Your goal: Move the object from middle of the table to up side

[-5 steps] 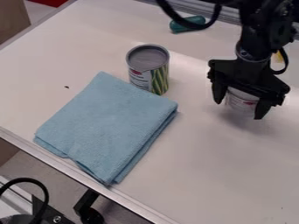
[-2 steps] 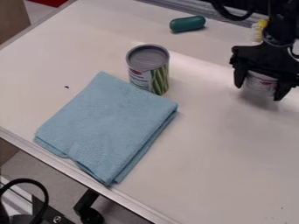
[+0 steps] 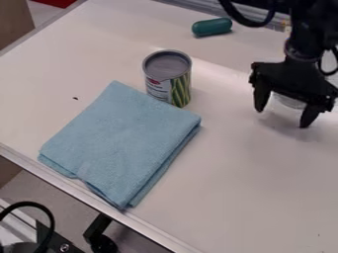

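Release looks to us like the step in hand. Our hand [image 3: 282, 116] is at the right of the bench [image 3: 231, 197], its fingers spread wide, and we judge that it has hold of nothing. Just behind it, seen through the gap, is the task's thing, a pale can [image 3: 289, 102], right of the middle and toward the far side; its base is mostly hidden, so we can't tell how squarely it sits.

Next we would want the hand lifted clear with the fingers kept apart, as a sideways brush could tip or drag the can. The task looks nearly done, to our eye. The other can [image 3: 167, 81], with green stripes, stands by the folded blue cloth [image 3: 122, 143], and a green capsule-shaped thing [image 3: 212, 26] lies near the far edge; both are well apart from our work.
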Controlling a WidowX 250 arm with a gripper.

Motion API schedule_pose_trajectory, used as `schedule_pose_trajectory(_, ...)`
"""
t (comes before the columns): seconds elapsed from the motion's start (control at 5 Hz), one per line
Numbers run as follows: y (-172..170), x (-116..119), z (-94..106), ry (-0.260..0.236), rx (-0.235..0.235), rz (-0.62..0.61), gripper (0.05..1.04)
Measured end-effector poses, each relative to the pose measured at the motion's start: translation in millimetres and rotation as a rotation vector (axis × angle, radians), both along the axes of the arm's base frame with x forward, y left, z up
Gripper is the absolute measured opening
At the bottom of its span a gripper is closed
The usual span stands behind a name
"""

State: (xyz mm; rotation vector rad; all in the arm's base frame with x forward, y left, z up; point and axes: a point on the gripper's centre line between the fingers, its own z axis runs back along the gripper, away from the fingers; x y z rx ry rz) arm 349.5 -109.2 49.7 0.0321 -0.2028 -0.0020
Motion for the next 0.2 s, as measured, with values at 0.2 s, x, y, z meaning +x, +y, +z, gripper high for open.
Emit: schedule_pose_trajectory(0.2, 14.2, -17.6, 5.8, 0.024, -0.009, -0.046, 1.000)
